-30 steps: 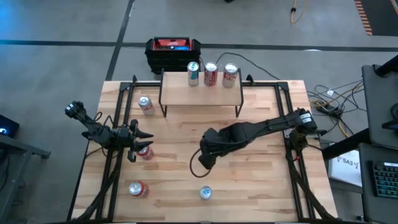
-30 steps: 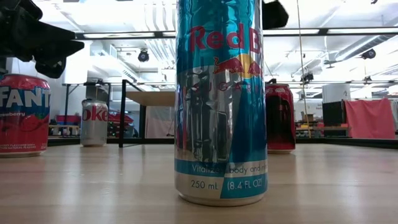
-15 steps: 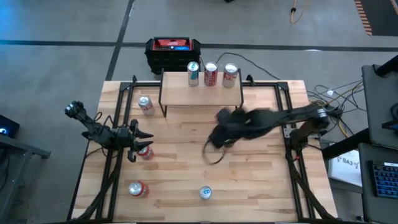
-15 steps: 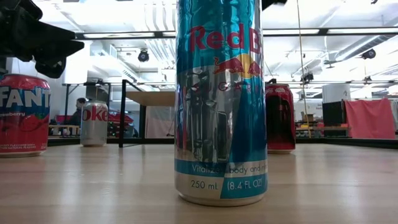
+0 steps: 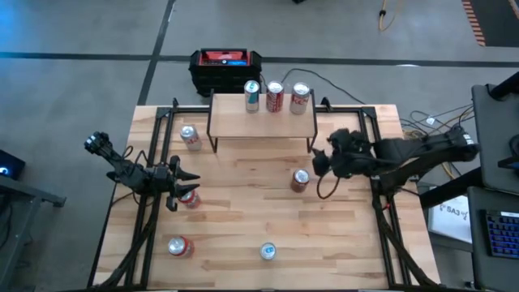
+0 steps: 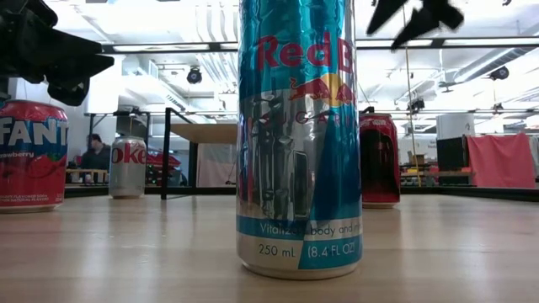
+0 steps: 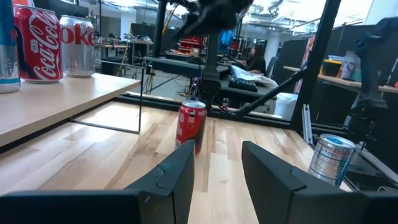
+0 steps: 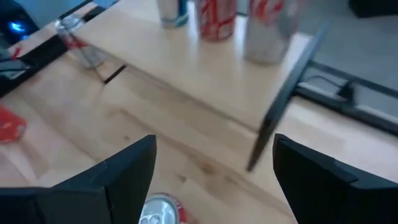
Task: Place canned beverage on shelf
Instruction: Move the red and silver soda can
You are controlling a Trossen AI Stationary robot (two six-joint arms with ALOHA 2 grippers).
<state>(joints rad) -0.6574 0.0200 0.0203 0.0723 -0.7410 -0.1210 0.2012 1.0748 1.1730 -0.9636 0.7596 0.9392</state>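
The shelf (image 5: 261, 118), a light wooden board on thin black legs, stands at the table's far side with three cans (image 5: 275, 97) upright on it. A red can (image 5: 300, 180) stands upright on the table in front of the shelf's right end. My right gripper (image 5: 319, 165) is open and empty, raised just right of this can; its wrist view shows the can's top (image 8: 158, 211) below the fingers. My left gripper (image 5: 185, 183) is open and empty at the table's left, above a red Fanta can (image 6: 29, 156).
A silver can (image 5: 190, 136) stands left of the shelf. Another red can (image 5: 180, 246) and a tall blue Red Bull can (image 5: 268, 252) stand near the front edge. A black-and-red box (image 5: 226, 66) sits behind the table. Bare wood lies between the cans.
My right gripper has swung from the middle of the table toward the right edge and the far side, rising as it went. The red can in front of the shelf, covered by the arm before in the high view, now shows and has stayed where it stood.
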